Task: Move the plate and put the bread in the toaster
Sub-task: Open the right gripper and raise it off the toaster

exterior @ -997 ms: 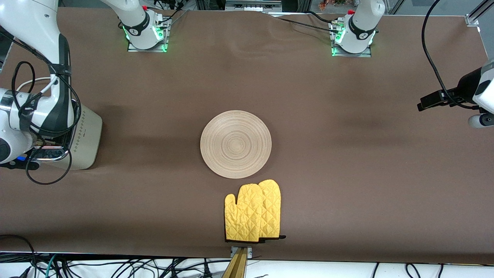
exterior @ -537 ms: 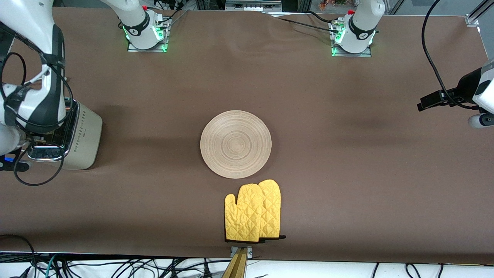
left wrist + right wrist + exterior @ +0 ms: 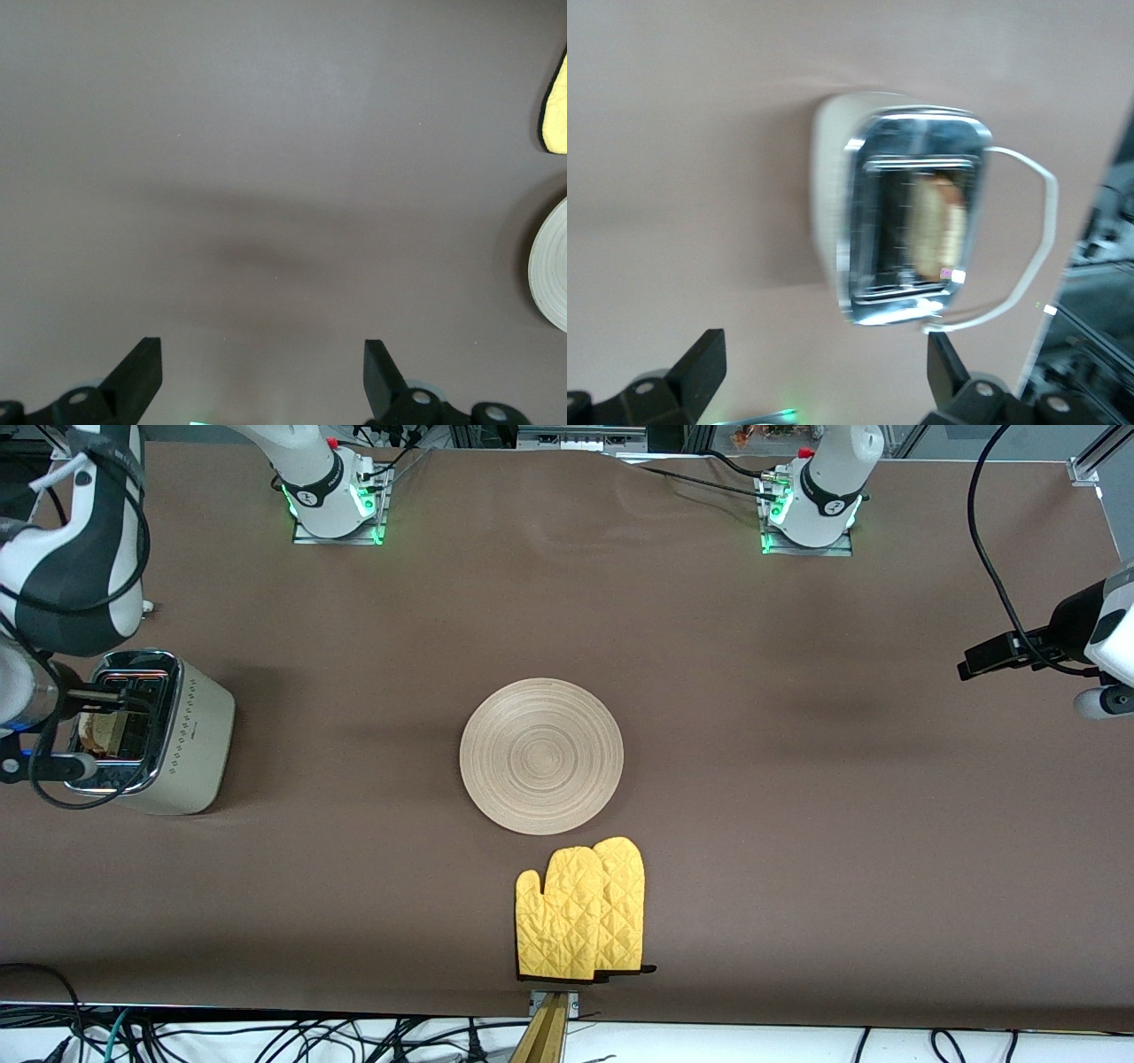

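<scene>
One bread (image 3: 96,731) in toaster (image 3: 190,735)

Even overhead light, soft shadows on the table (image 3: 797,779); motion-blurred toaster (image 3: 908,208).

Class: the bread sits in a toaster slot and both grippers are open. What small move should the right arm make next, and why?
Probably lift the right gripper clear, toward its base. The bread already stands in the toaster, the open right gripper holds nothing, and the plate lies mid-table. The left gripper waits open over bare table.
</scene>
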